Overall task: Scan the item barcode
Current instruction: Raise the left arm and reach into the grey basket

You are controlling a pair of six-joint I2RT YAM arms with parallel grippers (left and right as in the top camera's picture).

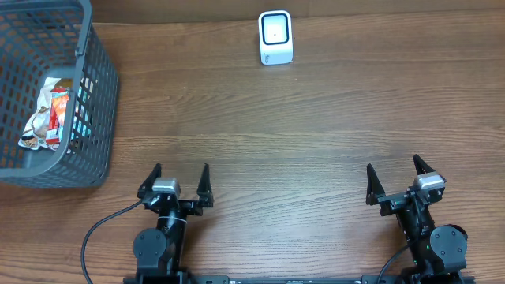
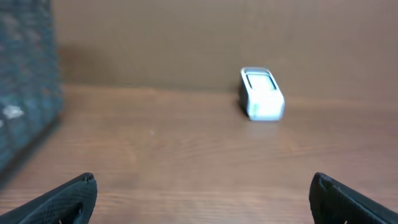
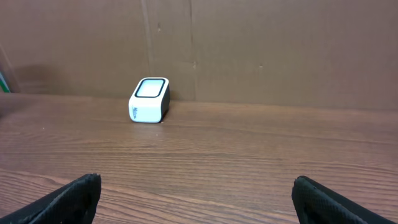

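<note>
Scanner position sets the scene: the small white barcode scanner (image 1: 275, 37) stands on the wooden table (image 1: 300, 134) at the far edge, its dark-rimmed window facing up, with a brown wall (image 3: 280, 50) just behind it. Well to the left of the scanner, and nearer the arms than it is, sits a grey mesh basket (image 1: 47, 170). A crumpled snack packet (image 1: 47, 117) in white, red and orange lies inside the basket against its floor, next to something teal that is too small to make out. The left gripper (image 1: 181, 170) hovers over the table on the near side of the scanner and to its left, well apart from it, jaws spread wide with nothing between them. From its wrist camera the scanner (image 2: 261, 93) shows blurred, right of centre, and the basket (image 2: 25, 93) fills the left edge. The right gripper (image 1: 393, 164) stands on the near side of the scanner and to its right, also spread wide and empty. Its wrist view has the scanner (image 3: 149, 99) left of centre. A black cable (image 1: 99, 233) curls away from the left gripper.
</note>
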